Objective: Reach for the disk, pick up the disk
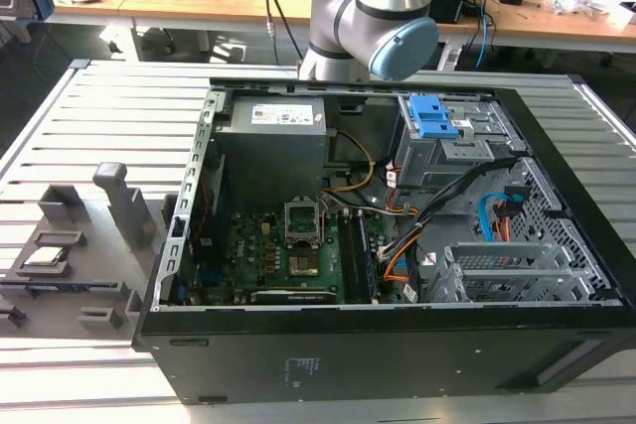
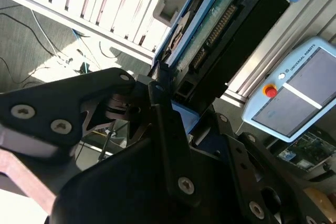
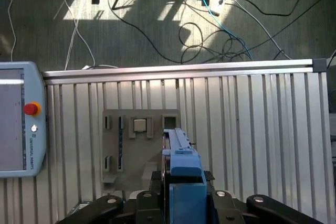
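Note:
In both wrist views my gripper [image 3: 184, 195] [image 2: 167, 109] is shut on the disk [image 3: 176, 142] [image 2: 220, 30]. The disk is held on edge, high above the slatted table. In the first wrist view I see its thin dark edge and its bright blue bracket [image 3: 185, 179] between the black fingers. The second wrist view shows the disk's underside with a green circuit board and a connector row, framed in blue. The robot arm [image 1: 373, 7] rises behind the open computer case [image 1: 378, 354] in the exterior view.
A grey fixture [image 3: 118, 145] [image 1: 60, 235] holding a small square chip [image 3: 139, 125] lies on the slatted table below the disk. A teach pendant [image 3: 21, 119] [image 2: 294, 93] rests on the table. The case has a drive bay with blue latches [image 1: 435, 116]. Cables cross the floor.

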{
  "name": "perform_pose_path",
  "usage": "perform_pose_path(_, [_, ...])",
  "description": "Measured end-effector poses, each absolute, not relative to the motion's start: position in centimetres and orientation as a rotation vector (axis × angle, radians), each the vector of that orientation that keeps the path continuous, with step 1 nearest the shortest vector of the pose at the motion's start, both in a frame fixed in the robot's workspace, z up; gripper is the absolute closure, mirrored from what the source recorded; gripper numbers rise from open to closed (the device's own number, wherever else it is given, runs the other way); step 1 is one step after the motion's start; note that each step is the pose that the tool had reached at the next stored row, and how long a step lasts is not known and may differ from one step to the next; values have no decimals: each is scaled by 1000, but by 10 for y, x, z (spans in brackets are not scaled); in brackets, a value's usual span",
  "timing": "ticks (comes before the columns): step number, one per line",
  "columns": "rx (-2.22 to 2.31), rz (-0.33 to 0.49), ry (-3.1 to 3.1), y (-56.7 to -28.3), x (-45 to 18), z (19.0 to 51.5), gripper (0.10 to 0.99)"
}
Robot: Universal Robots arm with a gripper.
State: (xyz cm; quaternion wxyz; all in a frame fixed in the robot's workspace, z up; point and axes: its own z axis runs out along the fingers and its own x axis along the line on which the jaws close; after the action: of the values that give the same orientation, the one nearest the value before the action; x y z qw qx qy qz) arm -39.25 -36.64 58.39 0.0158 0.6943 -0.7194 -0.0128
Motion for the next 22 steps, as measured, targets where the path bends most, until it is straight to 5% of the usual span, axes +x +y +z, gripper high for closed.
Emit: perform_pose_path(22, [2232,-44,-2159,-366,-340,568,718])
